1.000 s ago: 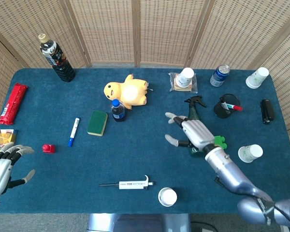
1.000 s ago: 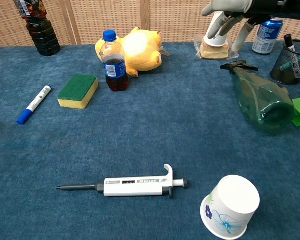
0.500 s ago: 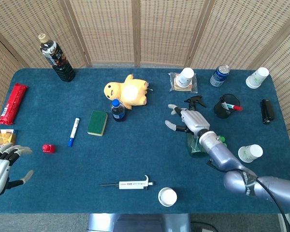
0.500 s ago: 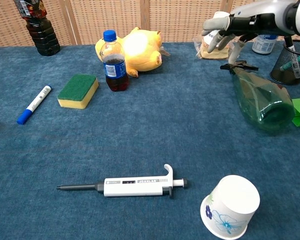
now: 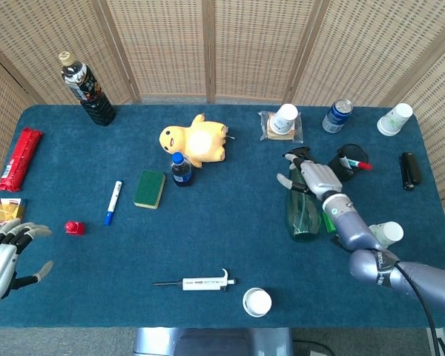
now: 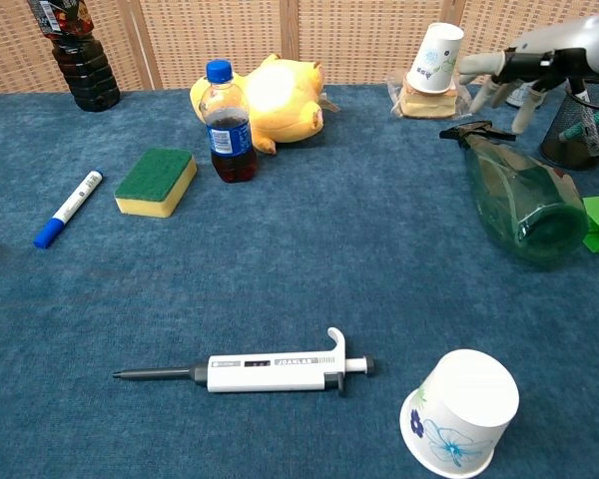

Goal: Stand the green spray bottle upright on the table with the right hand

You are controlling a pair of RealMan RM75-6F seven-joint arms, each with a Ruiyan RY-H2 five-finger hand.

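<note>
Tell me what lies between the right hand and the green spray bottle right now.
Nothing. In the chest view the right hand hovers open just above the spray bottle near its black trigger head, with only air between them. The bottle lies on its side.

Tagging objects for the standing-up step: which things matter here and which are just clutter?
Job: green spray bottle, lying on its side; right hand, fingers spread above its nozzle end, not gripping.

Lying about: pipette, sponge, yellow plush toy, marker, pen cup, soda can, paper cups.
</note>
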